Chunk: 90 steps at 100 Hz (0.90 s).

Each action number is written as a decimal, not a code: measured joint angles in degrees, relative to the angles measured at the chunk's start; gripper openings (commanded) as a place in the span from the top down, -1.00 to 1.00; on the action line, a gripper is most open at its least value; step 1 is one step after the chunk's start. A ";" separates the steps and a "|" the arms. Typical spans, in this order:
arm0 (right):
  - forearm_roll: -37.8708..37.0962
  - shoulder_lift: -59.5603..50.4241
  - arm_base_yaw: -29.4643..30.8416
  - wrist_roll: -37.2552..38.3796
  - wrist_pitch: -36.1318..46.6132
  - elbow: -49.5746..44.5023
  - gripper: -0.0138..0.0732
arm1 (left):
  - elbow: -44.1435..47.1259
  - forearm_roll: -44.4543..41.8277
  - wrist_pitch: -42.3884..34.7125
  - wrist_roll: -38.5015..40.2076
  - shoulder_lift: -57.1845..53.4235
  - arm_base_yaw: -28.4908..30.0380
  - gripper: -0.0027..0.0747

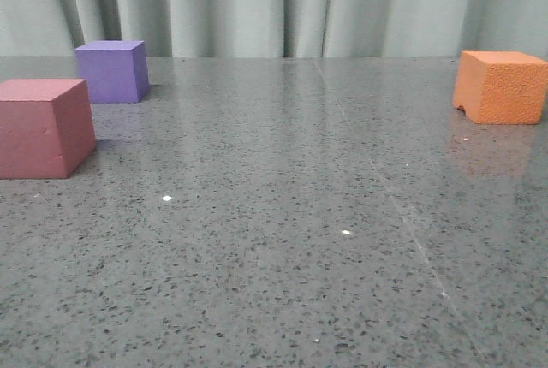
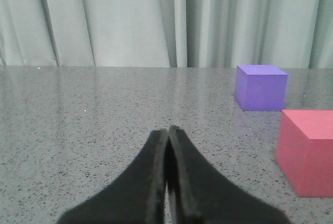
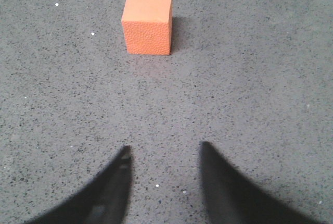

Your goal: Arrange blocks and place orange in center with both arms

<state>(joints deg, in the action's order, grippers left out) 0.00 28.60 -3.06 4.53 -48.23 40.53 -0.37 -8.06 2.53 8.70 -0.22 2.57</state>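
The pinkish-red cube (image 1: 43,127) sits at the table's left, the purple cube (image 1: 111,70) just behind it. The orange cube (image 1: 502,86), pebbled with a notch at its bottom left edge, sits at the far right. No gripper shows in the front view. In the left wrist view my left gripper (image 2: 167,129) is shut and empty, low over the table; the purple cube (image 2: 260,86) and the pinkish-red cube (image 2: 307,151) lie off to one side of it. In the right wrist view my right gripper (image 3: 164,148) is open and empty above the table, the orange cube (image 3: 148,22) well ahead of it.
The grey speckled table (image 1: 282,240) runs back to a pale green curtain (image 1: 274,4). A thin seam line (image 1: 402,222) crosses the table's right half.
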 measured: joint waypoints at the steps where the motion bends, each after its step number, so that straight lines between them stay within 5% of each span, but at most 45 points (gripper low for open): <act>1: 0.00 0.00 0.00 0.00 -0.10 0.00 -0.85 | 0.00 0.00 0.00 0.00 0.00 0.00 0.98; 32: 3.43 4.11 0.00 0.00 0.72 1.42 -0.77 | 0.00 0.00 0.00 0.00 0.00 0.00 0.98; 90: 3.96 46.58 -0.72 -0.58 5.87 30.12 -0.77 | 0.00 0.00 0.00 0.00 0.00 0.00 0.98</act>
<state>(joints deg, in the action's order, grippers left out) 3.96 75.18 -3.78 3.95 -42.36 70.65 -0.37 -8.06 2.53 8.70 -0.22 2.57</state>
